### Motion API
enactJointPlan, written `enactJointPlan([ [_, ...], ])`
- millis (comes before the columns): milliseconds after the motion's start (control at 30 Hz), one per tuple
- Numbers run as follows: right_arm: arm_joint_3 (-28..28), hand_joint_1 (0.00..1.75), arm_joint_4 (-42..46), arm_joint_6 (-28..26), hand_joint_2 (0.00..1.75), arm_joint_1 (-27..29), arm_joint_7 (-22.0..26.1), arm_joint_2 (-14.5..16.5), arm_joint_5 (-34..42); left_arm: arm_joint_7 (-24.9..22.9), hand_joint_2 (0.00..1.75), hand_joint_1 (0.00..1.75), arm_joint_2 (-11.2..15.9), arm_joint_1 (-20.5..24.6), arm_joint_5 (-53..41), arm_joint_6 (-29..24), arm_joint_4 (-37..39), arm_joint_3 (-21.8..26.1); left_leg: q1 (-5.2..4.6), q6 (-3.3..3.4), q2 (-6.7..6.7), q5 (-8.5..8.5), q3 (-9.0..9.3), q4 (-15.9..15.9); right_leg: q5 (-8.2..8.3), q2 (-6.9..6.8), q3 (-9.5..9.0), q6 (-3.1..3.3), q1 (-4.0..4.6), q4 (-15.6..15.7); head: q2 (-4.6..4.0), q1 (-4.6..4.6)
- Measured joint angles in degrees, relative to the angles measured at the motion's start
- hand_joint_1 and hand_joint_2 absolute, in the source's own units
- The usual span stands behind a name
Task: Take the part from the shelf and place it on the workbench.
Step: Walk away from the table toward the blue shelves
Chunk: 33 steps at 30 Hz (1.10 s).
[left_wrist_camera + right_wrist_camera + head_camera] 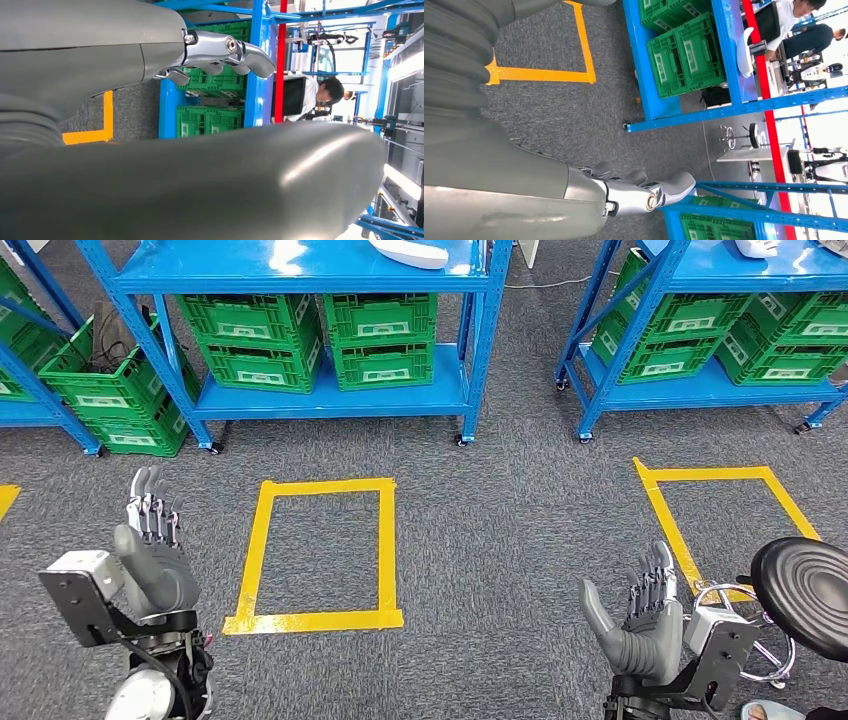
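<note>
From the head view, the left robot hand (152, 540) is staying low over the grey carpet (480, 530), fingers spread and holding nothing. The right robot hand (640, 615) is doing the same on the other side, open with the palm facing in. A yellow tape square (318, 555) is lying on the carpet between them, and a black round stool (805, 590) is standing just beside the right robot hand. Ahead, a blue shelf (330, 400) is holding green crates (380, 340), and the white part (410, 252) is lying on its top level, well apart from both hands. In the left wrist view, the left robot hand (220, 52) is reaching out with its fingers a little bent and nothing in them, and a person (320, 92) is sitting far behind the blue shelf. In the right wrist view, the right robot hand (634, 192) is also holding nothing, fingers loose, and the white part (744, 52) is resting on the blue shelf above the green crates.
</note>
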<state>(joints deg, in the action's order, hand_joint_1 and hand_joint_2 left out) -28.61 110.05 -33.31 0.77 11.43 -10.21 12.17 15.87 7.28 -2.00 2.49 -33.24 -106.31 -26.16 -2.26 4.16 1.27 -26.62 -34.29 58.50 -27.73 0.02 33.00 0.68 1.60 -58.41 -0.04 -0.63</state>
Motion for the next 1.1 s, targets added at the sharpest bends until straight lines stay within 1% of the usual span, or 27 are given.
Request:
enactJointPlan([
  [267,0.0,0.0,-0.15,0.01,1.75,0.02,0.13,0.0,0.0,0.0,0.0,0.0,0.01,-0.01,-0.01,0.0,0.0,0.0,-0.01,0.01,0.0,0.0,0.0,0.0,0.0,0.0,-0.01,0.0,0.0,0.01,0.0,0.02],
  [433,0.0,0.0,-0.28,0.38,1.75,0.05,0.99,0.01,0.02,-0.02,0.0,0.0,0.0,-0.01,-0.1,0.0,0.0,0.0,-0.08,0.0,0.0,-0.01,0.0,0.02,0.09,0.0,0.0,-0.17,-0.06,0.03,0.0,-0.01],
  [600,0.0,0.0,-0.29,0.74,1.75,0.02,0.6,0.01,-0.58,-0.09,0.0,0.0,0.0,-0.02,-0.16,0.0,0.0,0.0,-0.17,0.01,0.0,-0.01,-0.01,0.03,0.12,0.0,0.0,-0.32,-0.17,0.05,0.0,-0.02],
  [767,0.0,0.0,-0.31,0.74,1.75,-0.01,0.25,0.01,-0.87,-0.18,0.0,0.0,0.01,-0.02,-0.17,0.0,0.0,0.0,-0.31,0.11,0.01,-0.02,-0.02,0.08,0.13,0.0,-0.01,-0.68,-0.33,0.09,0.0,-0.01],
  [833,0.0,0.0,-0.3,0.74,1.75,-0.03,0.1,0.01,-1.04,-0.19,0.0,0.0,0.01,-0.01,-0.17,0.0,0.0,0.0,0.01,0.29,-0.01,0.07,0.05,-0.08,-0.16,0.02,0.21,-0.93,-0.27,-0.25,0.0,0.11],
  [867,0.0,0.0,-0.29,0.72,1.75,-0.07,-0.01,0.01,-1.29,-0.2,0.0,0.0,0.0,-0.01,-0.19,-0.01,-0.01,0.0,0.22,0.4,-0.04,0.14,0.11,-0.17,-0.8,0.03,0.69,-1.18,-0.28,-1.14,0.0,0.05],
  [900,0.0,0.0,-0.29,0.65,1.75,-0.12,-0.2,0.01,-1.59,-0.2,0.0,0.0,0.0,-0.01,-0.2,-0.01,-0.01,0.0,0.43,0.51,-0.06,0.2,0.16,-0.26,-1.98,0.05,1.66,-1.48,-0.4,-3.07,0.0,-0.1],
  [933,0.0,0.0,-0.3,0.55,1.75,-0.15,-0.38,0.01,-1.9,-0.2,0.0,0.0,0.0,-0.02,-0.22,-0.02,-0.02,0.0,0.5,0.58,-0.08,0.22,0.16,-0.28,-3.6,0.05,3.16,-1.77,-0.6,-6.14,0.0,-0.29],
  [967,-0.01,0.0,-0.32,0.46,1.75,-0.16,-0.52,0.01,-2.16,-0.2,0.0,0.0,0.0,-0.04,-0.24,-0.02,-0.02,0.0,0.52,0.62,-0.08,0.23,0.1,-0.27,-5.38,0.04,4.96,-1.96,-0.86,-9.98,0.0,-0.54],
  [1000,-0.02,0.0,-0.37,0.38,1.75,-0.12,-0.66,0.01,-2.31,-0.21,0.0,0.0,0.01,-0.07,-0.24,-0.02,-0.01,0.0,0.51,0.63,-0.08,0.23,0.05,-0.26,-6.74,0.04,6.68,-2.03,-1.07,-13.61,0.0,-0.65],
  [1033,-0.03,0.0,-0.43,0.34,1.75,-0.06,-0.72,0.01,-2.4,-0.23,0.0,0.0,0.01,-0.1,-0.24,-0.02,-0.01,0.0,0.49,0.61,-0.08,0.22,0.02,-0.26,-7.22,0.03,7.77,-1.99,-1.17,-15.9,0.0,-0.7],
  [1067,-0.03,0.0,-0.48,0.33,1.75,-0.03,-0.75,0.01,-2.45,-0.25,0.0,0.0,0.01,-0.13,-0.24,-0.02,0.0,0.0,0.43,0.59,-0.08,0.21,0.02,-0.25,-6.67,0.04,7.92,-1.84,-1.19,-16.14,0.0,-0.76],
  [1100,-0.04,0.0,-0.52,0.32,1.75,-0.04,-0.78,0.01,-2.46,-0.26,0.0,0.0,0.01,-0.15,-0.24,-0.02,-0.01,0.0,0.32,0.55,-0.04,0.21,0.06,-0.25,-5.15,0.04,6.95,-1.55,-1.12,-14.06,0.0,-0.85],
])
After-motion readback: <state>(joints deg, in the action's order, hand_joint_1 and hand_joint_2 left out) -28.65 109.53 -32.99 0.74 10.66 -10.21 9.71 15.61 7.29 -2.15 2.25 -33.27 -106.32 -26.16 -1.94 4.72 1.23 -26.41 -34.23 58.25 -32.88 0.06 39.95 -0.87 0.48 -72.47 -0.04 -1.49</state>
